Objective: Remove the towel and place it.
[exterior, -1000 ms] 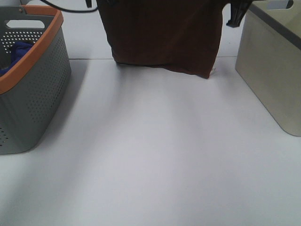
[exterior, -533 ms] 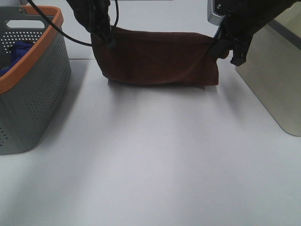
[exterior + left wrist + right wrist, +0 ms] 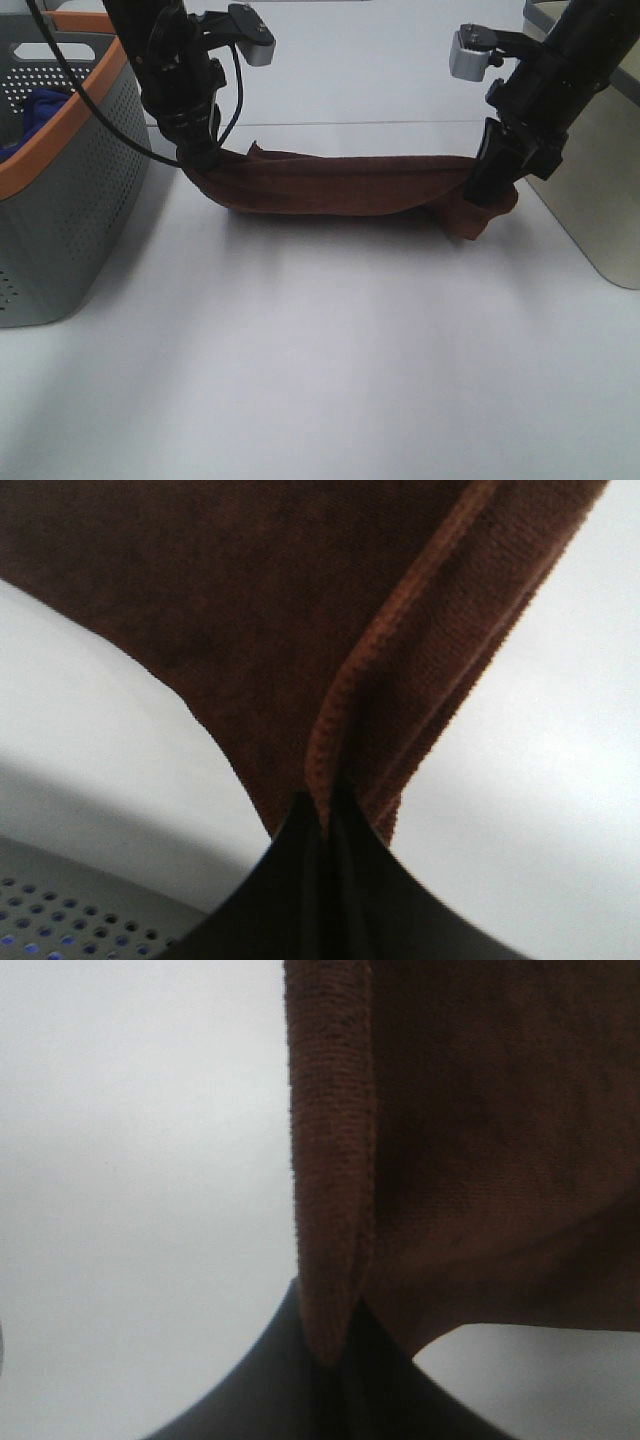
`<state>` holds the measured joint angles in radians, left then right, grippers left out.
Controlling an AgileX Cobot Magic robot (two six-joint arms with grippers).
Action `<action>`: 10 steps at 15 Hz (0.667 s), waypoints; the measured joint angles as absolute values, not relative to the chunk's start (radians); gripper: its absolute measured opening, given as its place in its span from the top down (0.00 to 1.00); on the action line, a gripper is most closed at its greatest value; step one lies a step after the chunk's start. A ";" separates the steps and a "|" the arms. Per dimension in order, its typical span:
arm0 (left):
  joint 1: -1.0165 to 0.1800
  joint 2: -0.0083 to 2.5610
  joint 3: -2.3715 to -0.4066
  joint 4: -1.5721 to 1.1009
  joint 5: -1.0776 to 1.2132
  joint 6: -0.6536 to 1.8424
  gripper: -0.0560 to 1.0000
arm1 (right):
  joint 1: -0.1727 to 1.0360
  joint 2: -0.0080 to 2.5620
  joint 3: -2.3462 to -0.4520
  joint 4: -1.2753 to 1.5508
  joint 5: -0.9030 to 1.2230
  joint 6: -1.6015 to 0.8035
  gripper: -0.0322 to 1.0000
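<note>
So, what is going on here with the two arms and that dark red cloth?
The two arms hold the maroon towel between them: the left gripper pinches one end, the right gripper the other. The towel is stretched between the grippers and hangs above the white table, between the grey basket, which holds a blue cloth, and the beige bin.

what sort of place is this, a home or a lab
Likely a lab bench staged for laundry: bare white table, a basket and bin at its sides, left gripper and right gripper holding a towel.
</note>
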<state>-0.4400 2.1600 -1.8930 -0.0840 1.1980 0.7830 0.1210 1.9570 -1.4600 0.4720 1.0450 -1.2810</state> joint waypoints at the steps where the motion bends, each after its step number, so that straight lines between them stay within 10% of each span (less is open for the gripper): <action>1: -0.440 2.161 -1.868 -0.099 1.203 0.805 0.95 | 0.121 1.957 -1.432 0.472 1.046 -1.278 0.97; 10: -0.440 2.204 -1.725 -0.157 1.210 0.884 0.94 | 0.121 1.956 -1.177 0.557 1.016 -1.274 0.97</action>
